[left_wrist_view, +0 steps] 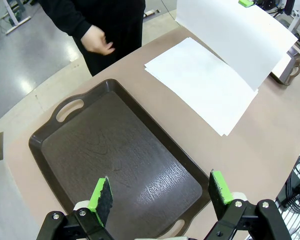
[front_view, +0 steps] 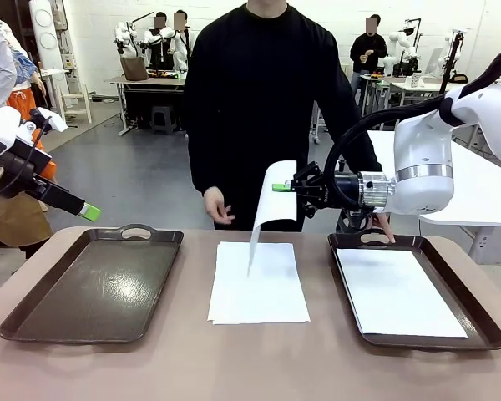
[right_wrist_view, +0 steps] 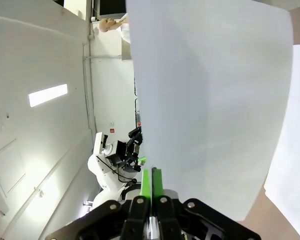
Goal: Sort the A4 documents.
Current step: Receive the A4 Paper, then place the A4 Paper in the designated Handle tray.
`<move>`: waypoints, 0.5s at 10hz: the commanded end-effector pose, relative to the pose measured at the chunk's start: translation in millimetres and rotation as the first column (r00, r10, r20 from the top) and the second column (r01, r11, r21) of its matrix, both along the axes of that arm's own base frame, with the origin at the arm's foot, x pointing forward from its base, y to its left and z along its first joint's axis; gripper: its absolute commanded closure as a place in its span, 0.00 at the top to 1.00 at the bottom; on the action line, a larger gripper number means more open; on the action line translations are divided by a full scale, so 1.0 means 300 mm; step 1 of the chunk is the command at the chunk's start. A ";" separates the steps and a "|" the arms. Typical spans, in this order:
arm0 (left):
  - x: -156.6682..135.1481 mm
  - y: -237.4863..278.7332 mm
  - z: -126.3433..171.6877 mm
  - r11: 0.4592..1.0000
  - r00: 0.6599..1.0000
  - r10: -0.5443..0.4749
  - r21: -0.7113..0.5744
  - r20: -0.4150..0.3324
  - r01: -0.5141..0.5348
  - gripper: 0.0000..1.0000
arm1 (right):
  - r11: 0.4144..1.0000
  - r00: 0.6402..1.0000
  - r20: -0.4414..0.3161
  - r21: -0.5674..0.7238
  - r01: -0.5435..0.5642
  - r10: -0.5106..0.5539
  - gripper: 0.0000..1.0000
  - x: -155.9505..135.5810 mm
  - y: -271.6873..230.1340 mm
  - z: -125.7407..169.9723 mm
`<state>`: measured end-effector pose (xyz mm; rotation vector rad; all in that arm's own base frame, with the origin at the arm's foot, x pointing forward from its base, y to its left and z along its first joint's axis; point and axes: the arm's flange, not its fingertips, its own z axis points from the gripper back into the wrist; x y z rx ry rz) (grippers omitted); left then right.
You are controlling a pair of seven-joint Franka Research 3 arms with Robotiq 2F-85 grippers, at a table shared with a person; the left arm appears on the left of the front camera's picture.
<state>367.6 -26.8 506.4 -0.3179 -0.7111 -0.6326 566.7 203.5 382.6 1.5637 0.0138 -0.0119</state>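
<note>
Brown table (front_view: 192,368), rounded at the far corners, bearing two trays with paper between them. At the far side, a person (front_view: 259,100) in a black top, facing across.

White right arm (front_view: 426,159) reaching in from the right, level above the far end of the right tray.

Left tray (front_view: 92,288) – dark brown, glossy, handle cut-outs at far and near ends, inside bare. Right tray (front_view: 483,327) of the same kind, holding a single sheet (front_view: 397,292) laid flat and a little askew, face plain white.

Stack of A4 sheets (front_view: 259,284) flat on the table midway between the trays, edges slightly fanned, top face plain white.

Held sheet (front_view: 275,200) hanging curved above the far part of the stack, upper edge pinched, lower corner down at the stack's top face – touching or just clear, cannot tell. In the right wrist view, broad and blank across the frame.

Right gripper (front_view: 282,187): jaws together on the held sheet's edge, green pads pressed flat against the paper.

Left gripper (front_view: 89,212): raised at the left, above the left tray's near end; jaws wide apart, tray surface seen between the pads.

One hand (front_view: 217,206) of the person loosely curled beyond the table's far edge, left of the held sheet; fingers (front_view: 387,227) of the other at the right tray's far rim, partly hidden by the arm.
</note>
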 end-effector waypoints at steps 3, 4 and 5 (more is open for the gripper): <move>0.002 0.004 -0.001 1.000 1.000 0.001 -0.003 -0.001 -0.001 1.00 | 1.000 1.000 -0.003 -0.005 0.004 -0.004 0.00 -0.001 0.004 -0.005; 0.002 0.004 -0.001 1.000 1.000 0.001 -0.003 -0.001 -0.001 1.00 | 1.000 1.000 -0.003 -0.005 0.004 -0.004 0.00 -0.001 0.004 -0.005; 0.002 0.004 -0.001 1.000 1.000 0.001 -0.003 -0.001 -0.001 1.00 | 1.000 1.000 -0.003 -0.005 0.004 -0.004 0.00 -0.001 0.004 -0.005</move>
